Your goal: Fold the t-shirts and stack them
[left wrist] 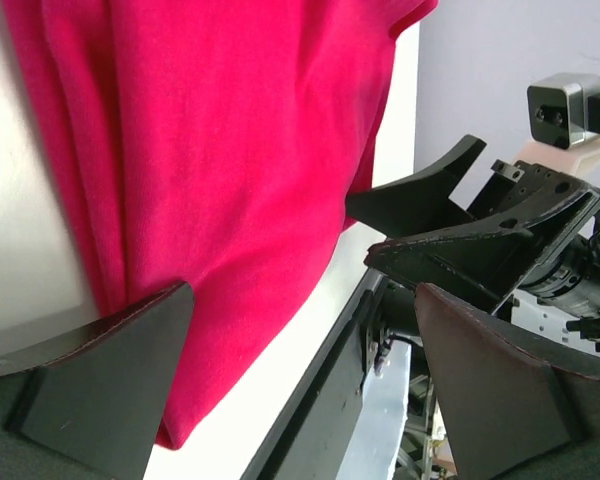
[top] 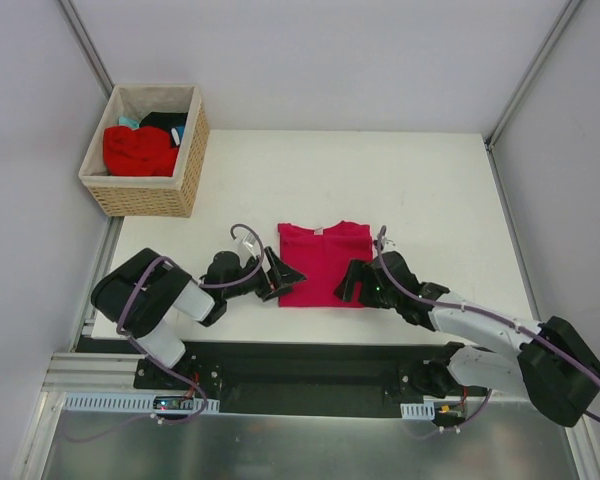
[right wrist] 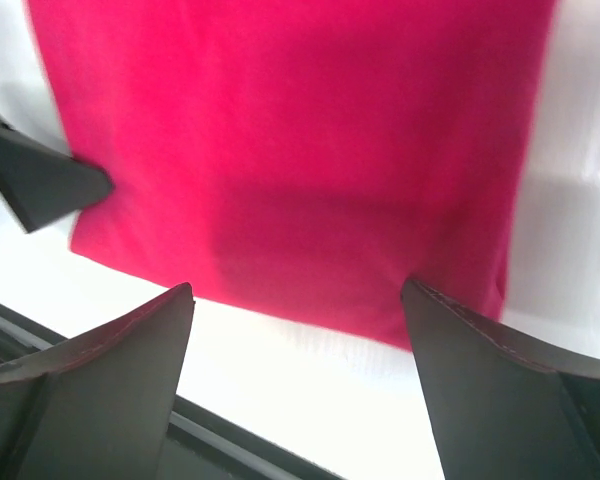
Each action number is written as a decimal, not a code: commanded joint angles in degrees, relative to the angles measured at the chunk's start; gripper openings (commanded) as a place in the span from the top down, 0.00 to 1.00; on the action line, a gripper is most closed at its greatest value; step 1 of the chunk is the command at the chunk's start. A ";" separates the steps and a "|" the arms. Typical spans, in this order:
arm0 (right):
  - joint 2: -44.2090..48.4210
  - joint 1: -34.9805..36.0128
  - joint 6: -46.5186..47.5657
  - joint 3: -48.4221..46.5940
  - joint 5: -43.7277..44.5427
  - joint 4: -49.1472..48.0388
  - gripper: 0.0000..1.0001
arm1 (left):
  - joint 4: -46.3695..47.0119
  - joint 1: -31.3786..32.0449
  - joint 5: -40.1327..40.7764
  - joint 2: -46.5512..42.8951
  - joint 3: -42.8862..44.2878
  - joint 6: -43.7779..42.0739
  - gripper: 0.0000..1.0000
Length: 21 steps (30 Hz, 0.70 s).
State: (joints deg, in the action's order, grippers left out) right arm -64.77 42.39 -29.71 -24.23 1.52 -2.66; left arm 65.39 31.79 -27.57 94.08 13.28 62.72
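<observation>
tee (top: 323,262) – flat on table (top: 440,200), near edge | left gripper (top: 288,277) and right gripper (top: 351,283) both spread wide at near corners, pinching nothing | step: likely grab both corners level, lift low, straighten the folded tee – edges square

The left arm (top: 165,290) and right arm (top: 480,325) bend inward and low, wrists facing each other; left fingers (left wrist: 110,375) spread wide, gripping nothing, right fingers (right wrist: 90,390) likewise wide and empty
</observation>
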 commanded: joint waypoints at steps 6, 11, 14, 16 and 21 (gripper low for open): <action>4.48 5.24 -1.50 -2.74 10.60 15.73 0.10 | -27.04 2.84 4.10 -12.13 -2.39 -3.47 0.01; 2.12 5.51 4.48 -13.80 14.03 20.66 0.09 | -50.74 2.84 7.88 -21.65 13.85 -11.11 0.01; -0.78 5.51 8.26 -21.98 14.74 23.74 0.09 | -55.62 2.75 7.19 -22.54 21.86 -13.94 0.01; -2.28 5.25 10.54 -27.00 15.61 24.89 0.09 | -56.59 2.75 7.09 -22.19 25.11 -14.38 0.01; -9.03 0.87 13.54 -31.67 15.01 22.88 0.09 | -55.81 2.23 8.15 -17.19 27.50 -14.47 0.01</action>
State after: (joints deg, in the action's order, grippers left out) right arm -68.84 46.89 -20.69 -53.15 15.16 18.76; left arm 14.81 34.46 -21.30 73.34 39.22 50.65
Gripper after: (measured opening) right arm 0.910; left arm 0.991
